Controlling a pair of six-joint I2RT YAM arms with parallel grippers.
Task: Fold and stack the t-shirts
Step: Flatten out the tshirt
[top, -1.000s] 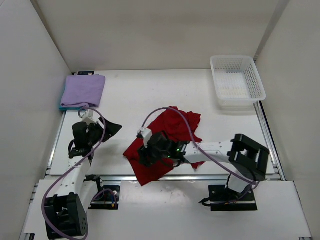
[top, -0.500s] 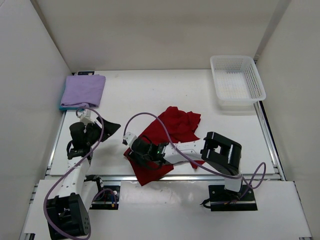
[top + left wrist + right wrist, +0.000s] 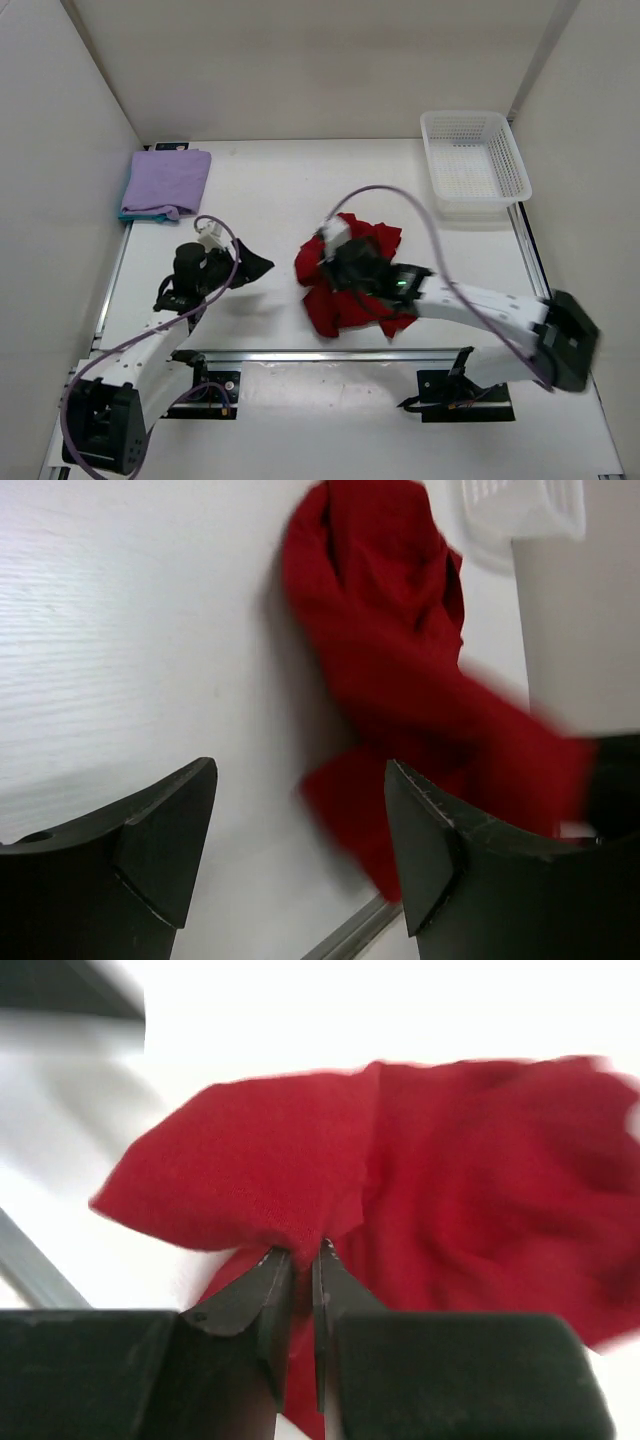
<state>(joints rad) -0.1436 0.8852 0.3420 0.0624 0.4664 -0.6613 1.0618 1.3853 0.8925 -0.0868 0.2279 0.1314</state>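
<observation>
Over the left middle part of the table [image 3: 270,190], the left hand [image 3: 300,770] stands open. Its two dark fingers [image 3: 165,825] are spread wide and low over the white surface, gripping nothing. Straight ahead of those fingers, and apart from them, lies the red t-shirt [image 3: 380,630], a crumpled heap with one end trailing toward the hand.

From above, the left hand [image 3: 255,265] points across at the red t-shirt [image 3: 335,305], which sits to its right near the middle of the table. The right hand [image 3: 345,265] is on top of the heap, its white arm stretching across from the near right corner. The right wrist view shows the right hand [image 3: 300,1252] closed, its fingers [image 3: 262,1280] all but touching as they pinch a fold of the red t-shirt [image 3: 450,1160]. The cloth fans out beyond the tips, blurred at its edges, and more of it hangs below them.

Farther off, well beyond the left hand, a folded lavender t-shirt [image 3: 166,180] lies flat in the far left corner. The edge of a teal-blue t-shirt [image 3: 135,212] peeps out beneath it. Well beyond the right hand, a white mesh basket [image 3: 470,114] stands in the far right corner.
</observation>
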